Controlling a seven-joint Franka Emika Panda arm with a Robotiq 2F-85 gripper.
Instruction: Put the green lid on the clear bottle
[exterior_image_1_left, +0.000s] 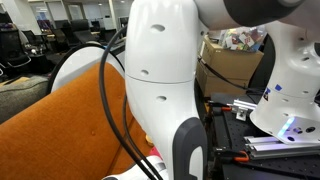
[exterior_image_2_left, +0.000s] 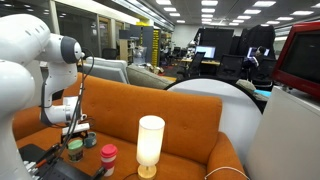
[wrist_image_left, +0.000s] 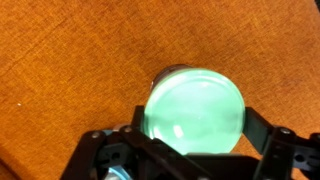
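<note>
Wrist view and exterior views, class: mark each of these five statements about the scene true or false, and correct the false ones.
1. The green lid sits between the fingers of the pincer. True.
2. The fabric under the lid in the wrist view is blue. False: it is the orange sofa.
3. In an exterior view a pale bottle stands upright on the sofa. True.
4. The green lid is already on the bottle. False: the pincer holds it, apart from the bottle.
5. The small container between pincer and bottle has a yellow top. False: its top is red.
</note>
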